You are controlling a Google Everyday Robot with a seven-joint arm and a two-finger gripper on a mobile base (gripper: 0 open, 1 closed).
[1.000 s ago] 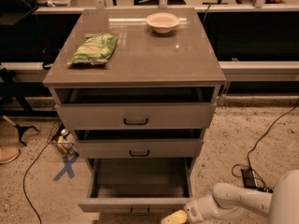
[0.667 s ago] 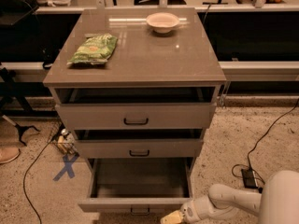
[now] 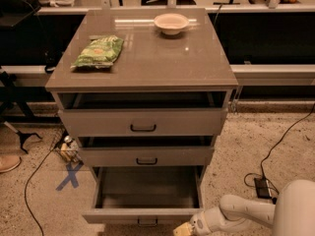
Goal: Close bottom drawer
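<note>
The bottom drawer [image 3: 147, 214] is the lowest of three grey-beige drawers and stands pulled far out, its deep grey box empty, its small dark handle [image 3: 146, 223] at the frame's bottom edge. My gripper [image 3: 183, 229] is at the bottom of the view, just left of and below the drawer's front right corner, on a white arm [image 3: 236, 215] that comes in from the lower right. The top drawer [image 3: 142, 122] and middle drawer [image 3: 146, 156] are each open a little.
A green chip bag [image 3: 98, 52] and a white bowl [image 3: 171, 22] lie on the cabinet top [image 3: 147, 63]. Cables and a power brick [image 3: 263, 187] lie on the floor at right, a blue tape X [image 3: 69, 176] and small items at left.
My arm and gripper have shifted slightly left toward the bottom drawer's front. The drawers have not moved.
</note>
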